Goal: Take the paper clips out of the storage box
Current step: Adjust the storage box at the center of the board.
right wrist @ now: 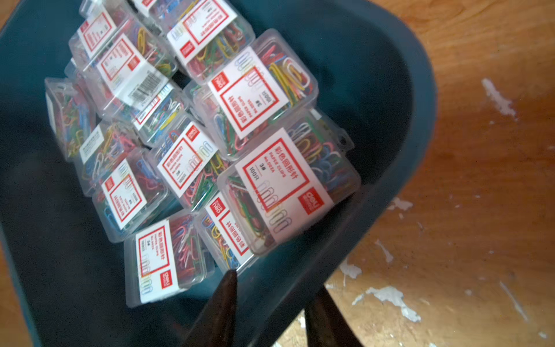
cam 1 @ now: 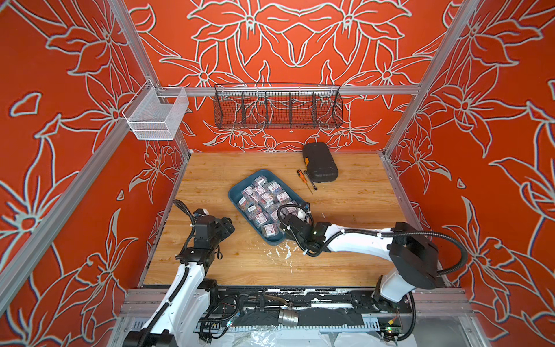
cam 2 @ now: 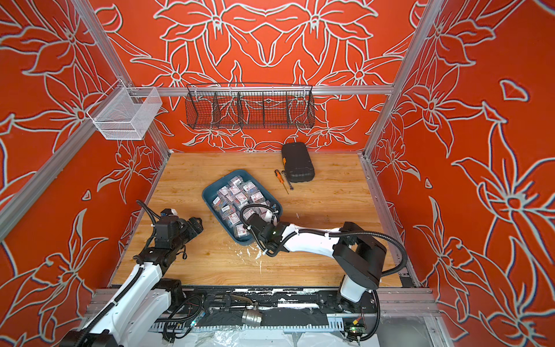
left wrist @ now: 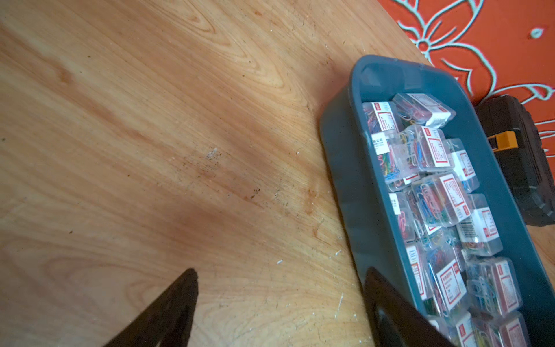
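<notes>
Paper clips (cam 1: 264, 207) all in storage box (cam 1: 235, 196); none out yet. Right gripper (right wrist: 274, 285) clamped on its 4 o'clock rim; left gripper (left wrist: 281, 271) apart, empty.

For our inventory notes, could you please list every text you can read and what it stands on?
"彩色回形针": white-and-red label on the nearest box of paper clips.
"PAPER CLIPS": same label.
"deli": red square on it.
Barcode and other fine print: too blurred.
</notes>
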Tool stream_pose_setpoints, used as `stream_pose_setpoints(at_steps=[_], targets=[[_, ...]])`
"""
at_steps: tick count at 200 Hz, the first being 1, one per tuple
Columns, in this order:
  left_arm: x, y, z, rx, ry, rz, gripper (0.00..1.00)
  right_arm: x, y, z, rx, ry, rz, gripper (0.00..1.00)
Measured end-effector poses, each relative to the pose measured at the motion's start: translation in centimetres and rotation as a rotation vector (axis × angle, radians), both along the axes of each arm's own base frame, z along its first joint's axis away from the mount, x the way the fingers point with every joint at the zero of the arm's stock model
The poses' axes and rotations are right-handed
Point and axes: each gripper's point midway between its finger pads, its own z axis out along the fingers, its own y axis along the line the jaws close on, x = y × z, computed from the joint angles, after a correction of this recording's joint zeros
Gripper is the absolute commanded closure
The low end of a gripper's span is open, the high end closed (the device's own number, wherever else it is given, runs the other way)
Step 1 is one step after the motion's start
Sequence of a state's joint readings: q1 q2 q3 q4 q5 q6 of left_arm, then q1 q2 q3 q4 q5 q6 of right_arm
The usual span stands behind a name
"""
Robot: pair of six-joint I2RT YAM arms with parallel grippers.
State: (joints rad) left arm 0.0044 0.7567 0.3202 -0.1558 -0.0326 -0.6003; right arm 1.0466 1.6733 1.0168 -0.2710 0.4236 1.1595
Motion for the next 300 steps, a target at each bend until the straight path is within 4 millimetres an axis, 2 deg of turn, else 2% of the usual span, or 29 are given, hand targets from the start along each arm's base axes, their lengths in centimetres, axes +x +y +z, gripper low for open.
stream_pose_setpoints(at_steps=[55,66,83,106,161,221,256,300], targets=[[0.0,0.0,-0.2,0.005,0.008,0.000,0.16,2.6,-0.1,-0.1,-0.020,0.004,-0.041,0.80],[0.0,0.0,-0.3,0.005,0.012,0.000,0.16,3.2,-0.6,-0.1,-0.016,0.006,-0.058,0.82],[0.0,0.0,-0.3,0.006,0.015,0.001,0.16,4.6,-1.7,-0.1,-0.011,0.013,-0.084,0.92],[0.0,-0.1,-0.3,0.007,0.016,-0.001,0.16,6.6,-3.5,-0.2,-0.026,0.020,-0.097,0.97],[0.1,-0.2,-0.2,0.011,0.014,-0.005,0.16,9.0,-5.8,-0.1,-0.094,0.025,-0.047,1.00],[0.2,-0.3,-0.4,0.012,0.033,-0.007,0.16,13.4,-8.2,0.0,-0.164,0.009,0.029,1.00],[0.5,-0.4,-0.1,0.012,0.033,-0.011,0.16,15.3,-8.7,0.1,-0.211,-0.014,0.083,1.00],[0.4,-0.3,-0.2,0.015,0.033,-0.009,0.16,16.7,-9.1,0.3,-0.233,-0.021,0.133,1.00]])
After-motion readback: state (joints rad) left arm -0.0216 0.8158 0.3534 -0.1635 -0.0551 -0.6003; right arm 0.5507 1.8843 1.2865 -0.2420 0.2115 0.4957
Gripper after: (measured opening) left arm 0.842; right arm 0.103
